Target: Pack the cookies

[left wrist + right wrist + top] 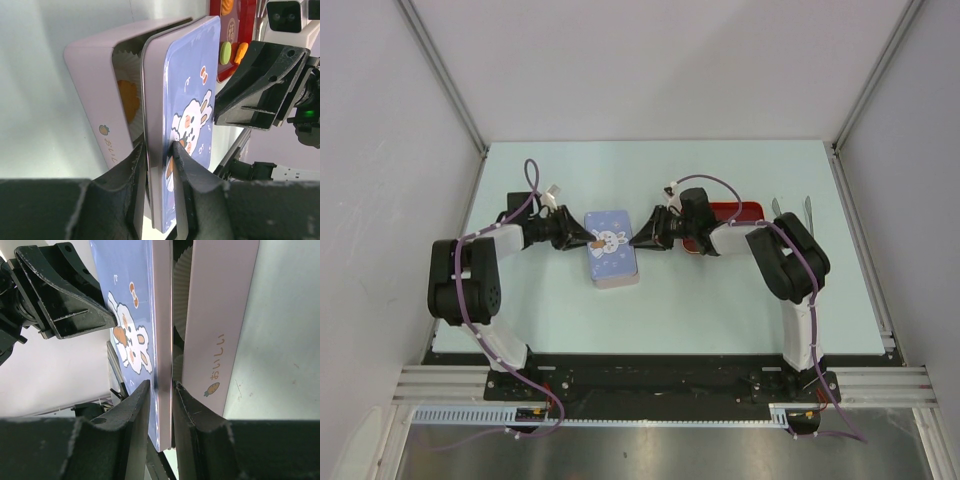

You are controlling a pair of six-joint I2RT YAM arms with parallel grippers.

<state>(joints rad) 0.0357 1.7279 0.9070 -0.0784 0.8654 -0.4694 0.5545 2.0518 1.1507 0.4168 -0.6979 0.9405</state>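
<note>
A pale pink tin lies mid-table, with a blue bunny-print lid held just above it, slightly ajar. My left gripper is shut on the lid's left rim. On the opposite rim my right gripper is shut too. Inside the tin an orange cookie sits in a white paper cup. More cookies, one green and two orange, lie on a red tray behind the right arm.
Two metal utensils lie at the far right of the pale green table, beside the red tray. White walls close in the table's far and side edges.
</note>
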